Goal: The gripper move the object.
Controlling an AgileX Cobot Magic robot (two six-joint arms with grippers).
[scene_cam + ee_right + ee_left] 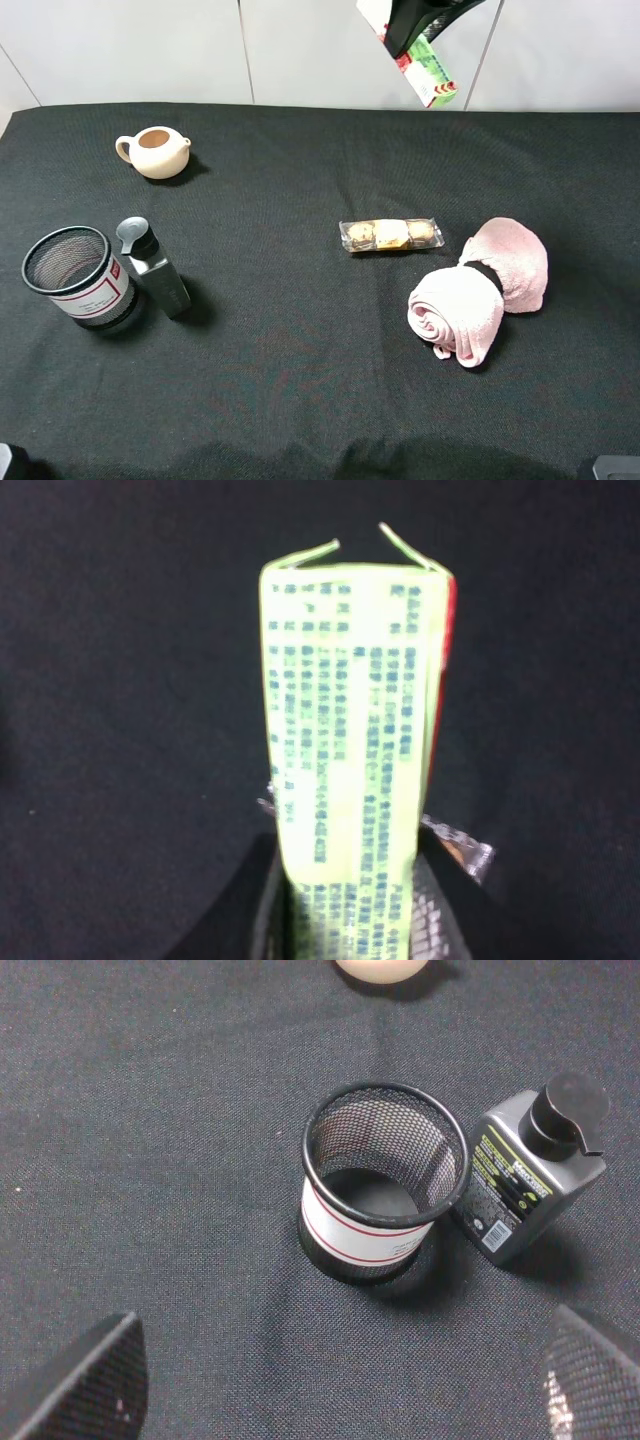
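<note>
Your right fingers (pixel 245 915) are clamped around the middle of the box (pixel 350 710); its green end juts past their tips, high off the black counter (pixel 300 400) toward its far edge. Your left fingers (pixel 85 1380) gape wide, empty, over the mesh cup (pixel 385 1175). White wall (pixel 130 50) behind.
</note>
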